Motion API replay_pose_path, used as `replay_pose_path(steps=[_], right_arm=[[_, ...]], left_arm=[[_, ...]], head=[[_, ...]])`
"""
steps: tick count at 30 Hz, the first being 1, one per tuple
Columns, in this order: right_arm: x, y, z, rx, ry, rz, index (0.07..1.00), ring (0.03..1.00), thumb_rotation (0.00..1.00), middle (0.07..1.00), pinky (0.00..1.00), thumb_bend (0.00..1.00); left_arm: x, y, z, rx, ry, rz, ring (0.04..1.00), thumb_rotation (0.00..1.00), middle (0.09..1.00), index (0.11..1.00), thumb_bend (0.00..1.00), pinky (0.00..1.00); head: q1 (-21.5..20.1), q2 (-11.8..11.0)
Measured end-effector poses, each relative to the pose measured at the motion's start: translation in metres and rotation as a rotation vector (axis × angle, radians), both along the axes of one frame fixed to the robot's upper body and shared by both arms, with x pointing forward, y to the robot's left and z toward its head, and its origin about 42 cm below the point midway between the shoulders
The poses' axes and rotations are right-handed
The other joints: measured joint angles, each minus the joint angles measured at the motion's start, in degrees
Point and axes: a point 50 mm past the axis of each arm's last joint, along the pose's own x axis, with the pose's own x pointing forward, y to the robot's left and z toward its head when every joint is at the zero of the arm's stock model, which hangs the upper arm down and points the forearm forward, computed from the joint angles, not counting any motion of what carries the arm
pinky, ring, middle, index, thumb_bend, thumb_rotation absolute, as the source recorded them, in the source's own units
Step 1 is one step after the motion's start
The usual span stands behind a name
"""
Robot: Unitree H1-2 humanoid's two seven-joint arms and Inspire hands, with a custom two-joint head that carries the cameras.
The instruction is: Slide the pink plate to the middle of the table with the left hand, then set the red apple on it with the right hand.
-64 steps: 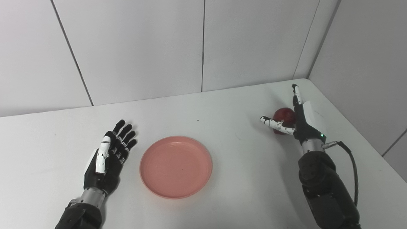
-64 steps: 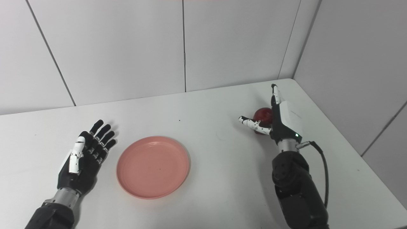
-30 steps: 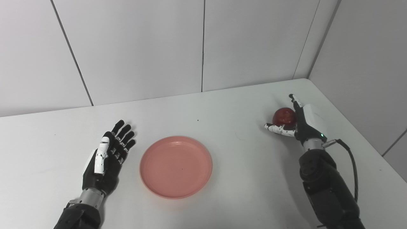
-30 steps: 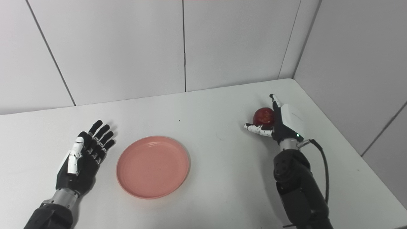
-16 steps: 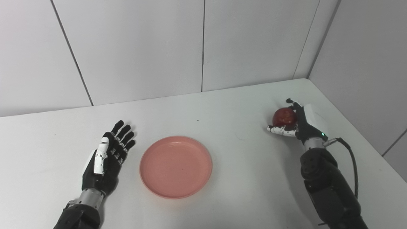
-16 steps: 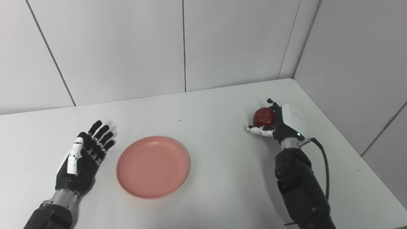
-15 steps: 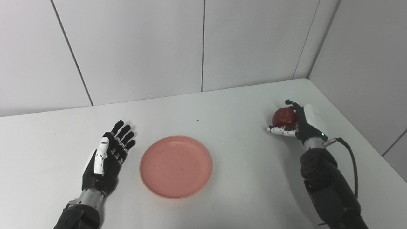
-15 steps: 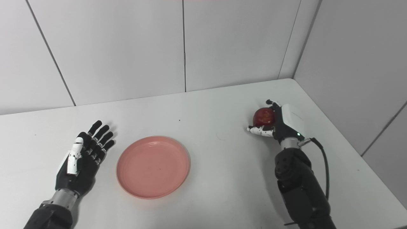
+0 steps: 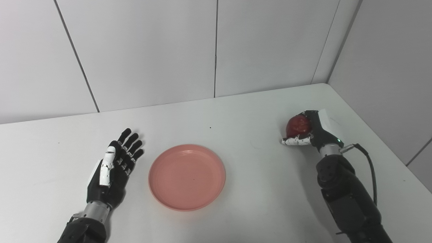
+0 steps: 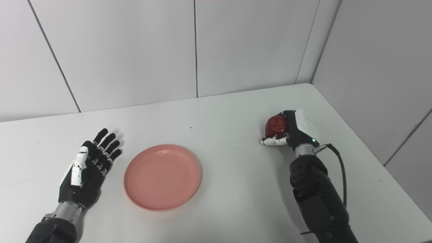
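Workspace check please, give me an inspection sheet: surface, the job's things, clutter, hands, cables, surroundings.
Surface: white table, one small dark speck near the middle.
Job's things: pink plate flat near the table's middle, nothing on it; red apple at the right, held in the right hand.
Clutter: nothing seen.
Hands: left hand open, fingers spread, beside the plate and apart from it; right hand shut on the apple.
Cables: black cable looping from the right wrist along the forearm.
Surroundings: plain grey panelled walls behind and at right.
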Motion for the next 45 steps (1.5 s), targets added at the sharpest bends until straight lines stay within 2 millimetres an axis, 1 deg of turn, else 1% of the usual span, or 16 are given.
replay_pose_path(steps=[2,4,8,12,17,21,23,28,29,33,35,37,40,42,45], right_arm=[[0.000,0.000,0.000,-0.004,0.001,0.001,0.485,0.419,0.13,0.480,0.34,0.52],[0.000,0.000,0.000,-0.004,0.000,0.001,0.485,0.435,0.13,0.491,0.35,0.52],[0.000,-0.001,0.000,0.002,-0.003,-0.002,0.485,0.432,0.13,0.485,0.35,0.52],[-0.001,-0.002,0.005,0.025,-0.030,-0.008,0.484,0.403,0.13,0.459,0.33,0.52],[-0.004,0.006,0.025,0.025,-0.104,0.019,0.486,0.432,0.13,0.483,0.36,0.52],[-0.009,0.018,0.046,0.021,-0.166,0.070,0.486,0.425,0.13,0.477,0.36,0.51],[-0.010,0.022,0.052,0.018,-0.178,0.090,0.486,0.428,0.13,0.480,0.37,0.51],[-0.014,0.042,0.068,0.023,-0.206,0.160,0.486,0.446,0.13,0.489,0.39,0.51],[-0.014,0.046,0.070,0.023,-0.213,0.171,0.486,0.440,0.13,0.488,0.38,0.51],[-0.012,0.070,0.086,0.028,-0.244,0.227,0.486,0.432,0.13,0.487,0.36,0.51],[-0.012,0.085,0.092,0.029,-0.262,0.270,0.486,0.426,0.13,0.480,0.36,0.51],[-0.009,0.101,0.096,0.037,-0.277,0.305,0.485,0.418,0.13,0.469,0.35,0.51],[-0.007,0.115,0.098,0.048,-0.285,0.332,0.485,0.412,0.13,0.464,0.34,0.51],[-0.006,0.124,0.099,0.042,-0.289,0.357,0.485,0.409,0.13,0.462,0.33,0.52],[-0.003,0.136,0.104,0.034,-0.299,0.401,0.485,0.397,0.13,0.455,0.32,0.51]], left_arm=[[0.000,0.000,0.000,0.000,0.001,0.000,0.944,1.00,0.946,0.928,0.35,0.95],[-0.001,0.000,0.000,0.000,0.002,0.000,0.945,1.00,0.947,0.931,0.35,0.95],[-0.001,0.000,0.000,-0.001,0.002,0.000,0.945,1.00,0.947,0.929,0.35,0.95],[-0.001,0.000,0.000,-0.001,0.002,0.000,0.946,1.00,0.949,0.932,0.35,0.95],[-0.001,0.000,0.000,-0.001,0.002,0.000,0.947,1.00,0.950,0.934,0.35,0.95],[-0.001,-0.001,0.000,-0.002,0.003,0.000,0.945,1.00,0.949,0.934,0.35,0.95],[-0.001,-0.001,0.000,-0.003,0.003,0.002,0.940,1.00,0.945,0.932,0.36,0.94],[-0.002,-0.003,0.000,-0.003,0.006,0.016,0.935,1.00,0.939,0.927,0.36,0.94],[-0.002,-0.003,0.000,-0.003,0.007,0.018,0.934,1.00,0.938,0.926,0.36,0.94],[-0.002,-0.006,0.000,-0.003,0.008,0.020,0.931,1.00,0.935,0.919,0.36,0.93],[-0.003,-0.007,0.001,-0.002,0.010,0.028,0.931,1.00,0.935,0.918,0.36,0.93],[-0.003,-0.010,0.001,-0.005,0.015,0.035,0.934,1.00,0.938,0.921,0.37,0.94],[-0.004,-0.013,0.001,-0.011,0.014,0.029,0.935,1.00,0.941,0.922,0.36,0.94],[-0.005,-0.014,0.001,-0.012,0.014,0.030,0.932,1.00,0.939,0.920,0.36,0.93],[-0.005,-0.016,0.002,-0.016,0.017,0.034,0.930,1.00,0.937,0.919,0.36,0.93]], head=[[0.0,0.0],[0.2,-0.1],[0.4,-0.1],[0.5,-0.3],[1.1,-0.5],[1.5,-0.6],[1.9,-0.7],[3.5,-1.1],[3.5,-1.1],[4.7,-1.2],[5.2,-1.3],[5.7,-1.3],[6.3,-1.3],[7.6,-1.3],[8.1,-1.3]])
